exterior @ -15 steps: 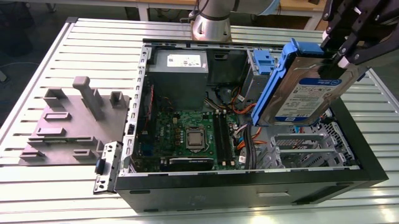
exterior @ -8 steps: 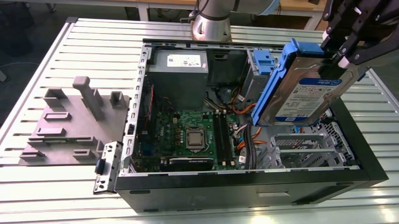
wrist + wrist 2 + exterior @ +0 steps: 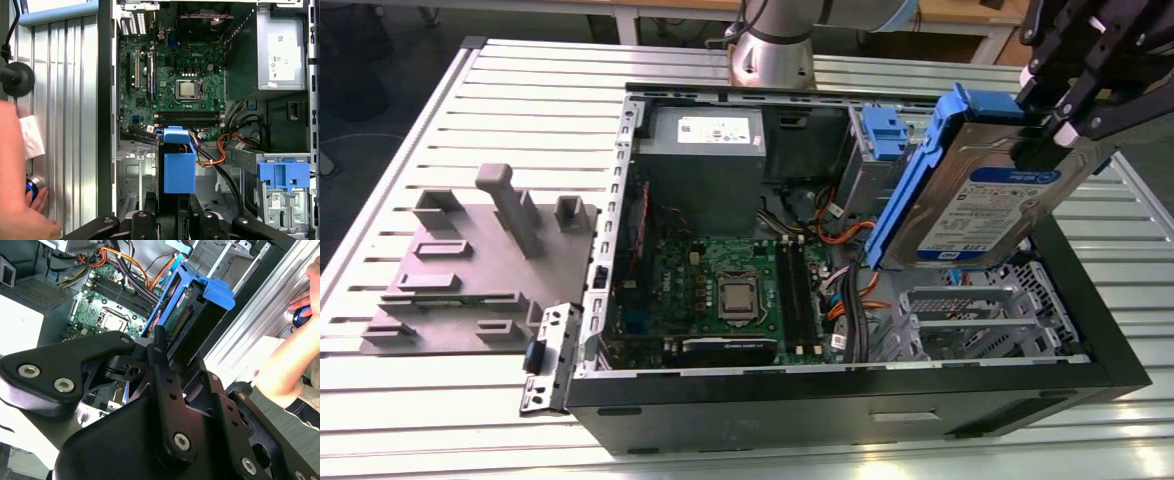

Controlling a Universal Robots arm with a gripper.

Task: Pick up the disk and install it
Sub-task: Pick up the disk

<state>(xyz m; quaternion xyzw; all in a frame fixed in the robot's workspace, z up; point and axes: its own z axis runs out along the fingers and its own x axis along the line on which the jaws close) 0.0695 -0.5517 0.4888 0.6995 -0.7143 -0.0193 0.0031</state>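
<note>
Matt black claw grips the disk: smooth grey metal, paper label, shiny blue plastic rails; below, open computer case.

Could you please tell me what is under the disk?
The disk, held tilted in the tool, hangs over the open case. Under it are a metal bay and cables; the disk covers what lies behind it.

We see the disk — silver-grey, with a white-and-blue label and blue side rails — up in the air, tilted on edge, above the open computer case.
</note>
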